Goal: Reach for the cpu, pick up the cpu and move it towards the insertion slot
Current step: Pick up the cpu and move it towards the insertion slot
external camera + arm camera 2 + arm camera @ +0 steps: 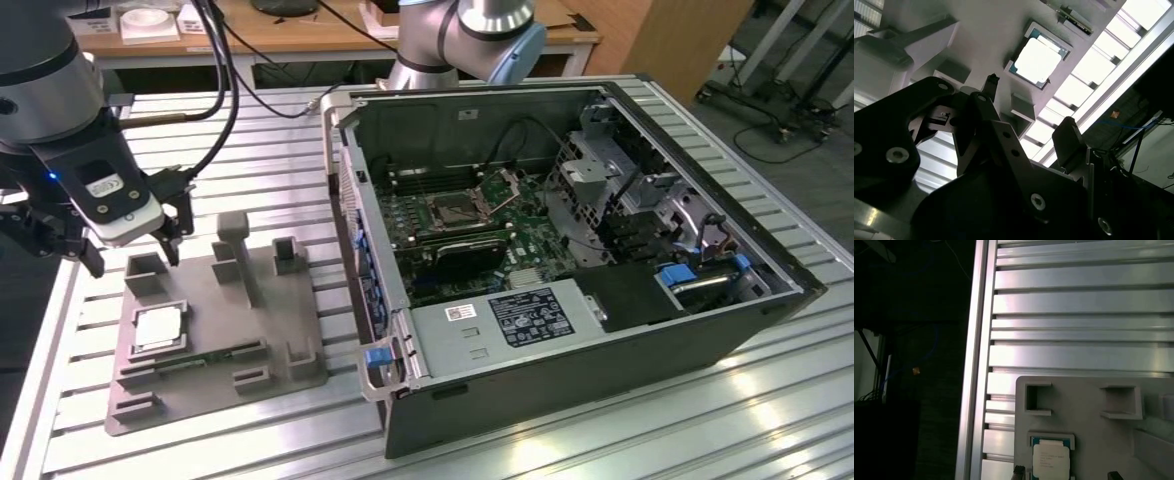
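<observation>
Bright overhead light, glare on metal table (601, 440), cpu (1038, 60) blown out white

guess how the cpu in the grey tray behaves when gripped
The cpu looks flat and rigid, so probably stiff and light. Its smooth metal top may be slippery. Seated in the tray recess, it likely won't slide if nudged.

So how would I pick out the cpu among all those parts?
Start at the open black computer case; to the exterior view's left of it, a grey plastic tray lies on the slatted metal table. The cpu, a small flat square chip with a silvery-white metal top, sits in a square recess of that tray. Its neighbours are grey upright posts and a long thin green memory stick.
</observation>
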`<state>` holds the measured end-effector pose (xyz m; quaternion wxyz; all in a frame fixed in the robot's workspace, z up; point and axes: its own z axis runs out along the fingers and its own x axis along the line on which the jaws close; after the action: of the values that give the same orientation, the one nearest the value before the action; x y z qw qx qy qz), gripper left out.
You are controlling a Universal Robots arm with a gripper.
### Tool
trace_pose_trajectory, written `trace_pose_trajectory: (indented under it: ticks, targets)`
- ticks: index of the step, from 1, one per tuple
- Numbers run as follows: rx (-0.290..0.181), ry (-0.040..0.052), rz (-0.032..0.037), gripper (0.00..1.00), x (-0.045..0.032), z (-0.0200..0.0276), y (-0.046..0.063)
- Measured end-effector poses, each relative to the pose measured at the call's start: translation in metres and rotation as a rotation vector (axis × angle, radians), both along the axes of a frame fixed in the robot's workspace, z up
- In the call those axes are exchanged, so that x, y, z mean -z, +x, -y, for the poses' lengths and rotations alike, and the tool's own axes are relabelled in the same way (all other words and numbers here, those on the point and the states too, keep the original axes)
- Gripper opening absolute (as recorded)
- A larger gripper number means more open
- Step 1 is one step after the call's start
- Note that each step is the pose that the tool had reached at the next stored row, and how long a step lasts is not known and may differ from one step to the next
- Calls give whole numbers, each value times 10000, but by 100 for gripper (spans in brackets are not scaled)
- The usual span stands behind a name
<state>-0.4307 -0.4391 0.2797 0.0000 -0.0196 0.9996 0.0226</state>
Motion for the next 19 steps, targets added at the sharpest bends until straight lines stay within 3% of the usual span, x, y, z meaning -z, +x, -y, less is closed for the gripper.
trace_pose_trajectory:
  ticks: [9, 19]
  targets:
    - [-1, 7, 4, 71, 10, 5, -1]
    - [1, 31, 7, 71, 96, 35, -13]
